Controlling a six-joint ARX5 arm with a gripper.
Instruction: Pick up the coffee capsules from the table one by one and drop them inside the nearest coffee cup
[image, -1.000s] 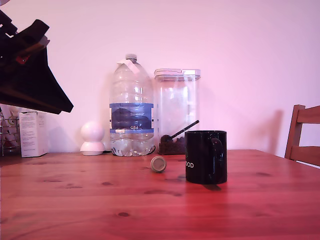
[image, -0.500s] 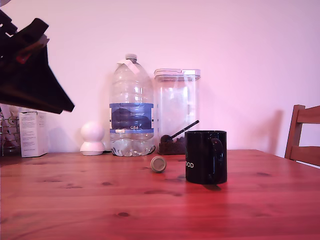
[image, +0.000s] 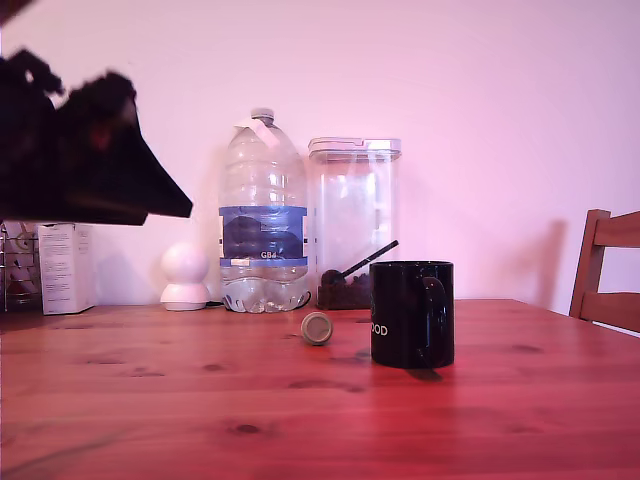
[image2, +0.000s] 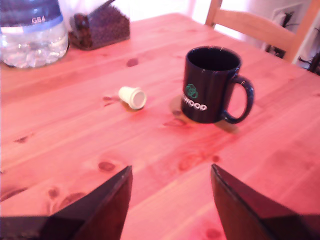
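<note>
"GB4" on water bottle (image: 263, 215) label, "WOOD" on coffee cup (image2: 212, 85)

Blurred black arm (image: 75, 150), cut off at nine o'clock in the exterior view. Mug (image: 411, 313) lettering partly hidden. Chair (image: 607, 280) cropped at three o'clock.

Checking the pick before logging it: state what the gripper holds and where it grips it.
Nothing is held. The gripper is open and empty above the table; the coffee capsule lies on its side on the wood, apart from the mug.
</note>
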